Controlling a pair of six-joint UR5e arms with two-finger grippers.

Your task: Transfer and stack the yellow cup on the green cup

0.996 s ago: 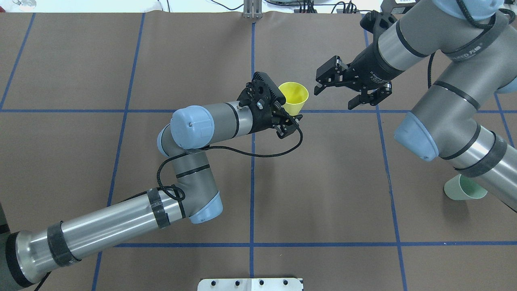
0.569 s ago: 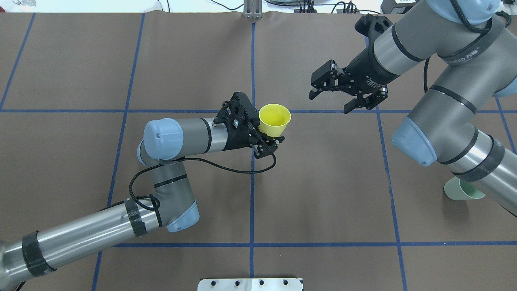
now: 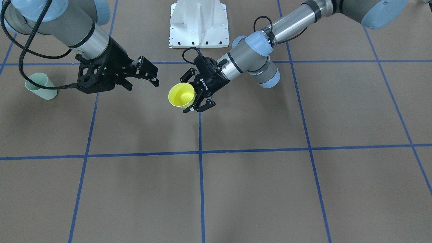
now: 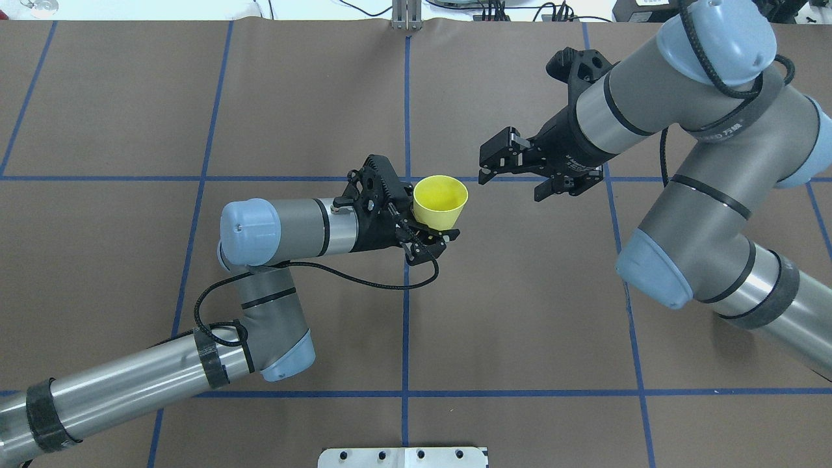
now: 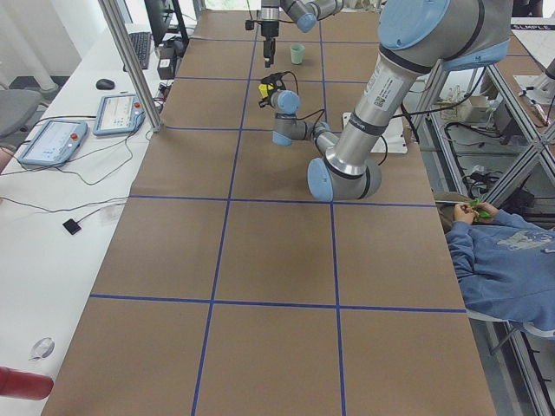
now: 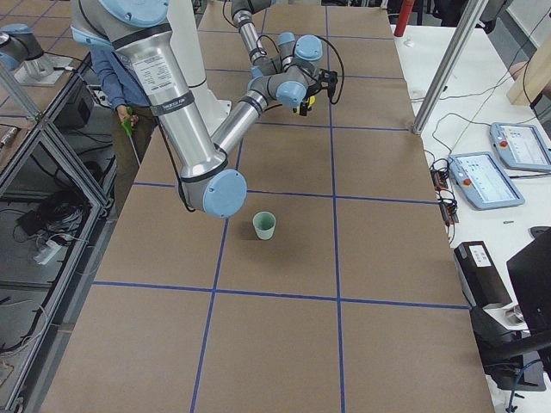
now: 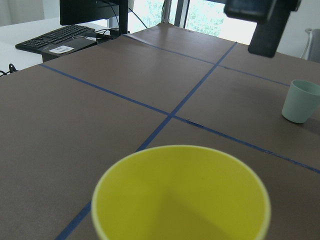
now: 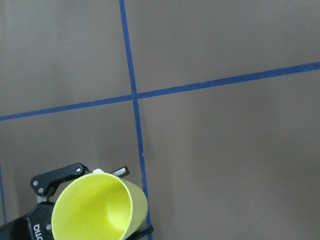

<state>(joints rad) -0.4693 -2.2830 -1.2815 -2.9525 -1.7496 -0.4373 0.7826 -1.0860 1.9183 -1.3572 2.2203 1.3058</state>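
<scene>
- Handover of the yellow cup (image 4: 441,198) looks to be the step in hand. The green cup (image 3: 40,86) stands upright well apart, on the robot's right, near its base.
- Left gripper (image 3: 193,94) pinches the yellow cup low on its wall, mouth tilted, above the worktop (image 4: 520,312) near its middle.
- Right gripper (image 4: 511,182) is spread wide and empty, just right of the cup's rim, not touching.
- Next move, as I judge it: bring those jaws around the cup's wall and close them before the left lets go.
</scene>
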